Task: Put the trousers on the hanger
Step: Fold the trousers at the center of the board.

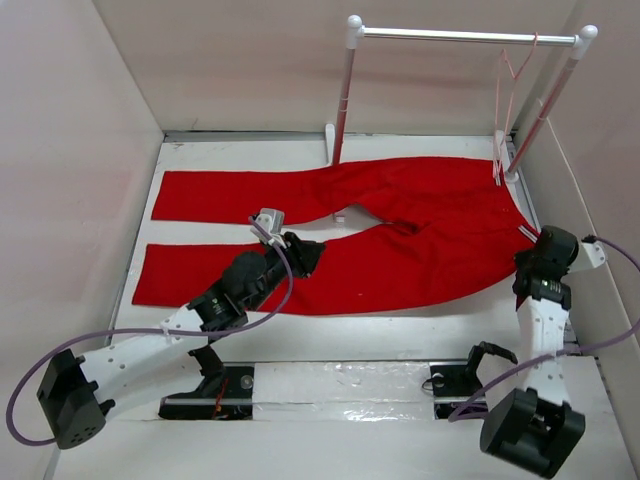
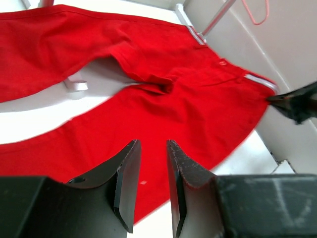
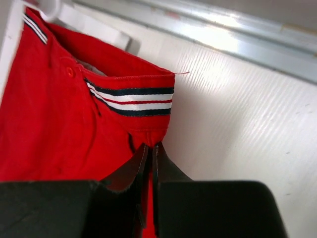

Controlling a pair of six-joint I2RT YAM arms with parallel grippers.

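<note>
The red trousers (image 1: 420, 250) lie spread on the table with the near waist corner held up, legs to the left and waist to the right. The pale pink hanger (image 1: 512, 75) hangs from the rack bar at the back right, and shows in the left wrist view (image 2: 255, 15). My left gripper (image 1: 305, 255) is open and empty well above the near leg (image 2: 148, 114). My right gripper (image 1: 528, 243) is shut on the trousers' waist edge (image 3: 49, 124), just below the striped waistband trim (image 3: 131, 99), with its jaws (image 3: 150, 146) pinching red cloth.
A white-posted rack with a silver bar (image 1: 460, 36) stands at the back, its right foot (image 1: 505, 160) beside the waistband. White enclosure walls close in on the left, back and right (image 1: 600, 150). A small white piece (image 2: 75, 85) lies between the legs.
</note>
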